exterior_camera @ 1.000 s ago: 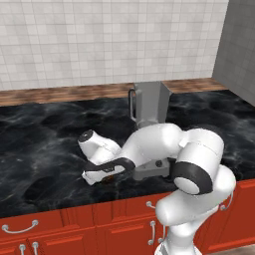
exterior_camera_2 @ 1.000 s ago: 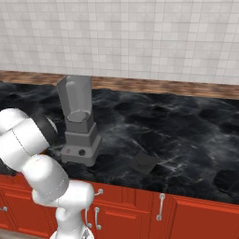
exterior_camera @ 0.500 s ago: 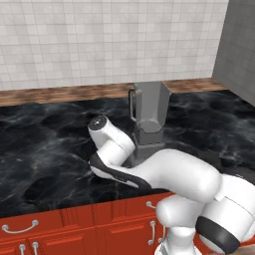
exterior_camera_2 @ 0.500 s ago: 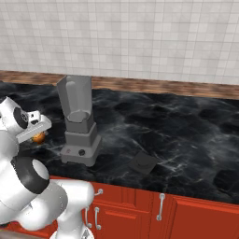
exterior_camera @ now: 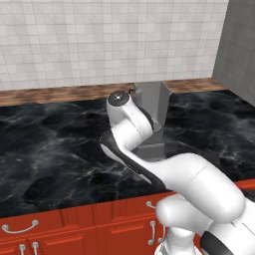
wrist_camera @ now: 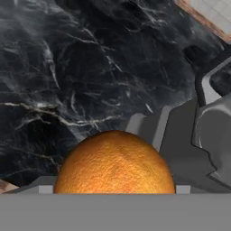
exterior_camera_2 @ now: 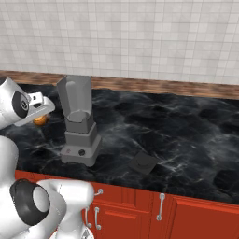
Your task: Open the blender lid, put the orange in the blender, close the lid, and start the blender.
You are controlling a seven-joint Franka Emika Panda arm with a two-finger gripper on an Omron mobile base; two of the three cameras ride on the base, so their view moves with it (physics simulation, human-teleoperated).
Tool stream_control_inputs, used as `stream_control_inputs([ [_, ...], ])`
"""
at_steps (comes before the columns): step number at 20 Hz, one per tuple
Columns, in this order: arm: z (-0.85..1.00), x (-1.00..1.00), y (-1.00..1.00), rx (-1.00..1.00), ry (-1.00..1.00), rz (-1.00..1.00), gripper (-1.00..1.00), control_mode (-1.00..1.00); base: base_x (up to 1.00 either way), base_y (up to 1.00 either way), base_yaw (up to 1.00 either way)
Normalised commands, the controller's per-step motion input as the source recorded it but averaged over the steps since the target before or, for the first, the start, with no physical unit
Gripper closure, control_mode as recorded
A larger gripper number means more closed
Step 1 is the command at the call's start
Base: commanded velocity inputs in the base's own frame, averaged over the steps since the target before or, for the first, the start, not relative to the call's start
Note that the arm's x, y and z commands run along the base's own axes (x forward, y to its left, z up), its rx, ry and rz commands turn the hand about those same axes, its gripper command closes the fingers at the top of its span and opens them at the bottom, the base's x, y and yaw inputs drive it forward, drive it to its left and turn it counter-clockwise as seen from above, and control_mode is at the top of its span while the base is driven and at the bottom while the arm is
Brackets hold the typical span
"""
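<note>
The grey blender [exterior_camera_2: 79, 135] stands on the black marble counter with its tall jar [exterior_camera_2: 74, 95] open at the top. It also shows behind my arm [exterior_camera: 155, 107] and at the right of the hand view [wrist_camera: 189, 140]. The dark square blender lid [exterior_camera_2: 142, 162] lies flat on the counter to the blender's right. My gripper [exterior_camera_2: 40, 113] is shut on the orange [exterior_camera_2: 42, 121], held above the counter just left of the jar at about mid-jar height. The orange [wrist_camera: 115, 164] looms large at the bottom of the hand view and is partly hidden by the gripper fingers.
A wooden strip [exterior_camera_2: 163, 86] and tiled wall run along the back of the counter [exterior_camera_2: 186, 130]. Red cabinet fronts with handles [exterior_camera_2: 161, 205] sit below the front edge. A grey wall [exterior_camera: 239, 45] closes the right side.
The arm has swung up and toward the blender, lifting the orange from near the counter surface to mid-jar height on the blender's left side. The blender and lid have not moved.
</note>
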Motion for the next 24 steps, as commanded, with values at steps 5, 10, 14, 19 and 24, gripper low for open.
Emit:
stream_control_inputs([
  [5,1.0,0.0,-0.27,0.04,-0.03,0.0,1.0,-1.0,0.0,0.0,0.0],
  [10,0.87,0.0,-0.31,0.06,-0.03,-0.02,1.0,-1.0,0.0,0.0,0.0],
  [14,0.68,0.05,-0.38,0.08,-0.03,-0.01,1.0,-1.0,0.0,0.0,0.0],
  [19,0.32,0.43,-0.29,0.1,0.02,0.0,1.0,-1.0,0.0,0.0,0.0],
  [24,0.0,0.86,-0.24,0.13,0.11,0.0,1.0,-1.0,0.0,0.0,0.0],
])
